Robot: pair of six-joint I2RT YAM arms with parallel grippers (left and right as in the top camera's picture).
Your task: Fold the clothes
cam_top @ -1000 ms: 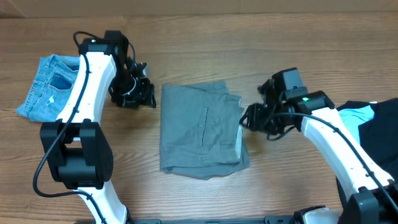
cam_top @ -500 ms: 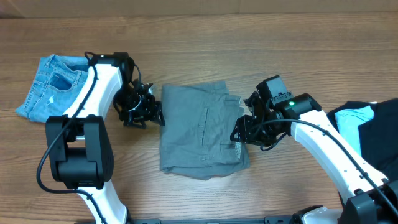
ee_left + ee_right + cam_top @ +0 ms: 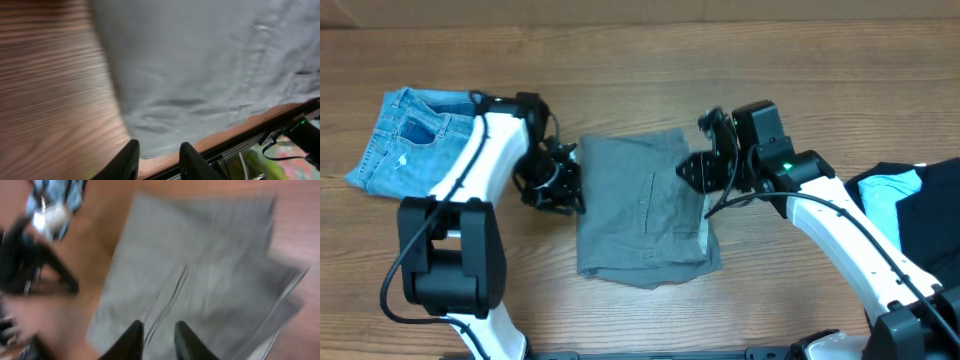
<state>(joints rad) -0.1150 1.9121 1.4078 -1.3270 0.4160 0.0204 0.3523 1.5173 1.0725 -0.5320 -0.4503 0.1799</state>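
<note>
The clothes, a pair of grey shorts (image 3: pixel 645 210), lie folded into a rough rectangle mid-table, with a paler band showing along the right edge. My left gripper (image 3: pixel 565 185) is low at their left edge. In the left wrist view the grey cloth (image 3: pixel 200 65) fills the top, and the left gripper (image 3: pixel 160 157) has its jaws a little apart over the cloth's edge, holding nothing. My right gripper (image 3: pixel 692 170) hovers over the shorts' upper right part. In the blurred right wrist view the right gripper (image 3: pixel 159 340) is narrowly open above the grey shorts (image 3: pixel 200 265).
Small blue denim shorts (image 3: pixel 405 140) lie at the far left, behind the left arm. Black and light-blue garments (image 3: pixel 920 200) sit at the right edge. The table's near edge (image 3: pixel 260 125) shows in the left wrist view.
Both grippers have moved in to the grey shorts, the left to their left edge, the right up and over their upper right part. Both pairs of jaws have narrowed. The shorts have not moved.
</note>
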